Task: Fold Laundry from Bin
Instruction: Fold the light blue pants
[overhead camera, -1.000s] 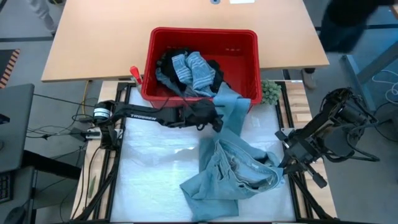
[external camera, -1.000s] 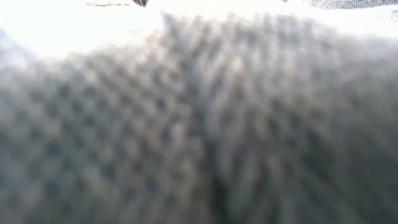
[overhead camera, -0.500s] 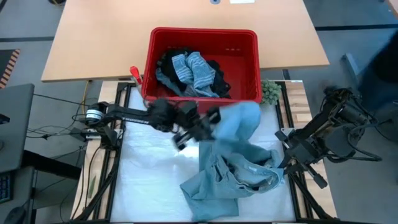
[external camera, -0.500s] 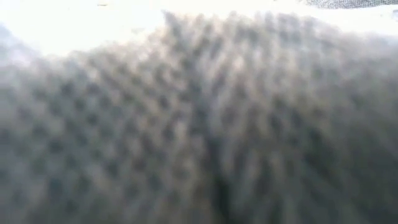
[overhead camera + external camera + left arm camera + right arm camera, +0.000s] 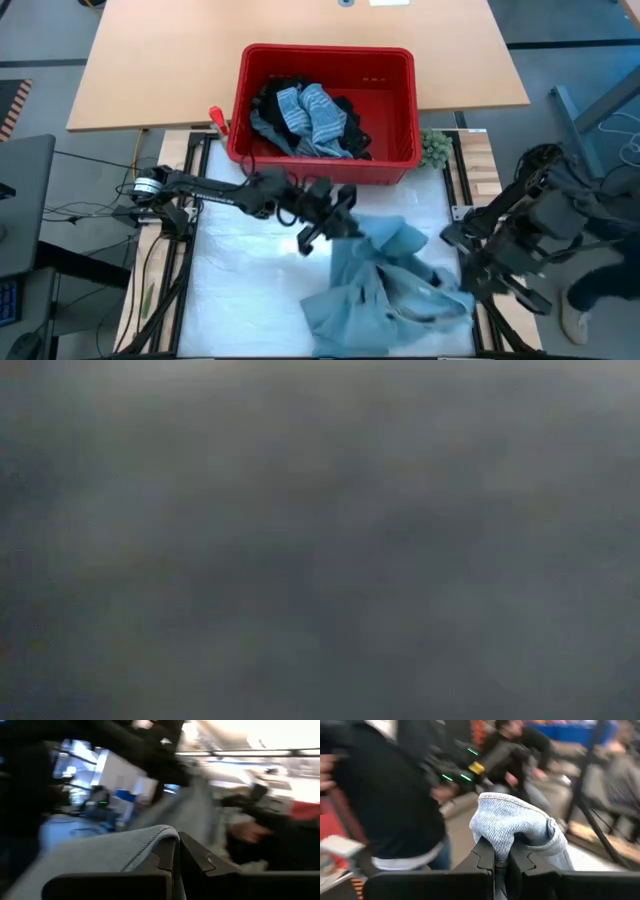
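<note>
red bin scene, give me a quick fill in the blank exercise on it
1. The light blue garment is held up over the table, outside the ____ bin.
2. The left gripper is shut on the garment's ____ fabric.
3. The right gripper is ____ on the same garment.
4. A striped garment lies ____ the bin.

Missing words: red; light blue; shut; inside

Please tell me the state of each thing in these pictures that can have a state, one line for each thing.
Light blue garment: out of the bin, held up over the table, gripped at two places.
Left gripper: fingers shut on an edge of the light blue garment.
Right gripper: fingers shut on a bunched fold of the same garment.
Red bin: upright, open, partly filled.
Striped garment: crumpled in the bin on black clothes.
Green fuzzy lump: lying beside the bin, untouched.
</note>
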Action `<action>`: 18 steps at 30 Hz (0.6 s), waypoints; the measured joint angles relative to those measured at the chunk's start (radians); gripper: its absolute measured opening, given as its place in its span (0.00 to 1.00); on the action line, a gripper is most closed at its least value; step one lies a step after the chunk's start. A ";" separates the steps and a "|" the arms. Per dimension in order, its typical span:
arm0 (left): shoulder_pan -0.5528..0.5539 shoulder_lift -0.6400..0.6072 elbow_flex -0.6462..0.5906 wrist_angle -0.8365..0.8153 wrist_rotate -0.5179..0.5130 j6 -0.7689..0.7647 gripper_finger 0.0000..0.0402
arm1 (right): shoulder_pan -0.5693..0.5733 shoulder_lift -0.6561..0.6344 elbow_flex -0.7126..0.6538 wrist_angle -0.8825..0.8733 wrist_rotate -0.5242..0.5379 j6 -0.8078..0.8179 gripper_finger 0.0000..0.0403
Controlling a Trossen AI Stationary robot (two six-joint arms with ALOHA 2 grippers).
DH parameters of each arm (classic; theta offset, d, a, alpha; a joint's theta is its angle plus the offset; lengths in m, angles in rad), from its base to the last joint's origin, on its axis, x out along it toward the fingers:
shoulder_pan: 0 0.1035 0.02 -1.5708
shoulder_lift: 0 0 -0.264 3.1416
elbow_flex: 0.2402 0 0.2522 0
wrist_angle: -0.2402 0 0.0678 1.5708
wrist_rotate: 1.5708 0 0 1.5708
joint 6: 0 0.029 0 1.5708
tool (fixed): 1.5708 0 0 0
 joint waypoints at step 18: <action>0.122 -0.151 0.000 -0.792 -0.046 0.089 0.40 | -0.110 0.005 0.000 0.063 -0.078 -0.129 0.09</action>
